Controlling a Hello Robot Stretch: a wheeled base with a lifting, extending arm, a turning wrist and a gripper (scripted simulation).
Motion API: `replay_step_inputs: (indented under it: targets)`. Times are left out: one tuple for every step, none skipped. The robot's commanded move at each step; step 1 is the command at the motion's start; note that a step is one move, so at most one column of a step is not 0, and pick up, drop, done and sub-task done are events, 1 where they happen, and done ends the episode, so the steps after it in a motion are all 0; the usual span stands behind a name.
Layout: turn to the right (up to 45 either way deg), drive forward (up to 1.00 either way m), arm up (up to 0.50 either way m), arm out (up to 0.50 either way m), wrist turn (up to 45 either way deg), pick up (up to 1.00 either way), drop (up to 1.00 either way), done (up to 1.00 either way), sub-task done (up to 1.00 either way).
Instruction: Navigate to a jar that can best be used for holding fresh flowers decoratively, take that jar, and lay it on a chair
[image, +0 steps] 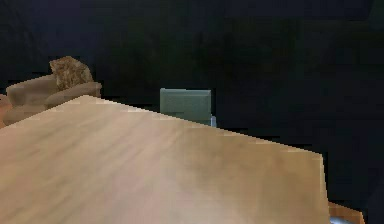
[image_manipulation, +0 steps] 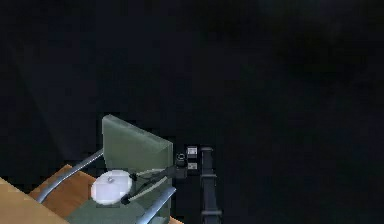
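Arm (image_manipulation: 207, 185) is out toward the green chair (image_manipulation: 135, 148), presumably because that's the drop target. White round blob (image_manipulation: 112, 186), likely the jar, is by the seat at the fingers (image_manipulation: 150, 182). I can't tell their spread, or whether they hold it.

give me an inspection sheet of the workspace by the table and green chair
surface: wooden table, with a corner at the arm side view's lower left
job's things: green chair with a metal frame, next to the table; white round thing at the gripper's fingers over its seat, likely the jar
clutter: nothing seen
grippers: gripper at the chair's seat, by the white round thing; cannot tell whether it holds anything
cables: nothing seen
surroundings: brown armchair with a patterned cushion at the forward view's left; dark beyond
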Motion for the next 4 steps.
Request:
replay_step_inputs:
  targets:
    - [0.0, 0.0, 0.0, 0.0, 0.0, 0.0, 1.0, 0.0, 0.0]
    - [0.0, 0.0, 0.1, 0.0, 0.0, 0.0, 0.0, 0.0, 0.0]
    - [0.0, 0.0, 0.0, -0.08, 0.0, 0.0, 0.0, 0.0, 0.0]
    - [0.0, 0.0, 0.0, 0.0, 0.0, 0.0, 0.0, 1.0, 0.0]
